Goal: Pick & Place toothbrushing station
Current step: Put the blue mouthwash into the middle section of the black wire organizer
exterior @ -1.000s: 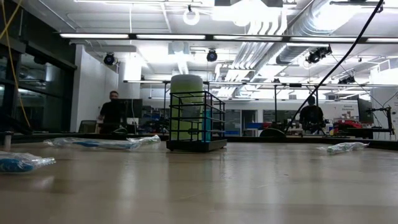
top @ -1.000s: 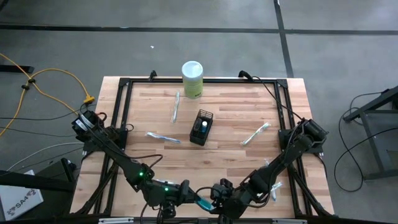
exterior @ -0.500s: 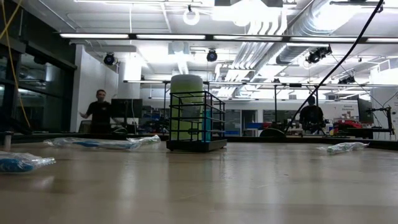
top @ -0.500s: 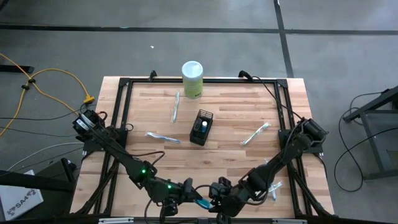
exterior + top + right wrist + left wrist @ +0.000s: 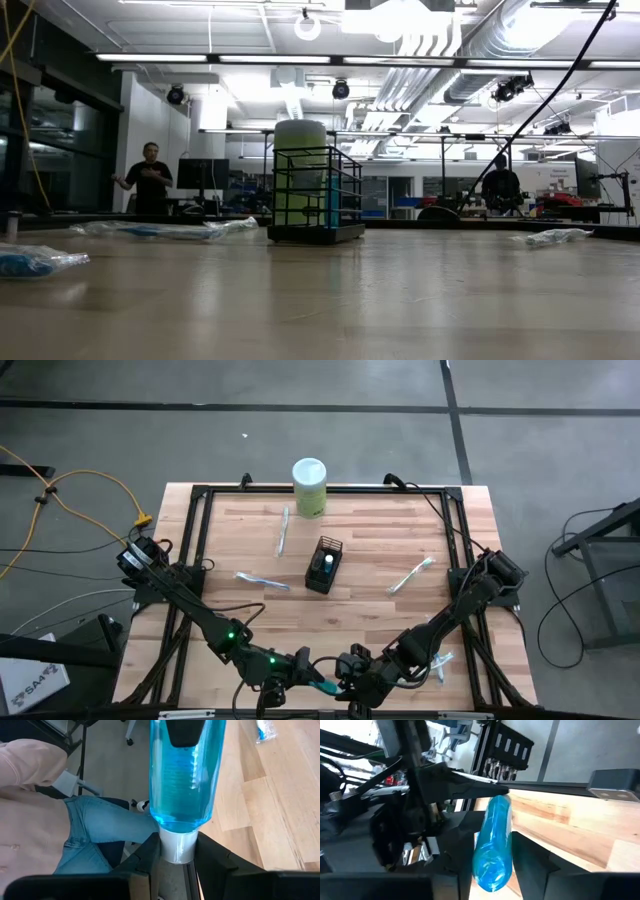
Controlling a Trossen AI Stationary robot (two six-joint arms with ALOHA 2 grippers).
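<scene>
At the near edge of the worktop (image 5: 400,530), my right fingers (image 5: 150,855) grip a blue tube (image 5: 186,775) by its white cap. My left fingers (image 5: 532,860) sit around its other end, not clearly clamped. The black mesh holder (image 5: 324,564) stands mid-worktop, farther off.

Both arms reach in low to the near table edge, elbows out toward the side rails, wrists turned in so the grippers face each other at the middle. Left gripper (image 5: 303,682) and right gripper (image 5: 343,682) sit just beside one another, almost nose to nose. Right gripper's fingers (image 5: 150,855) are closed on the white cap of a tube (image 5: 186,775). Left gripper's fingers (image 5: 532,857) flank the tube's other end; can't tell if they're gripping it.
</scene>
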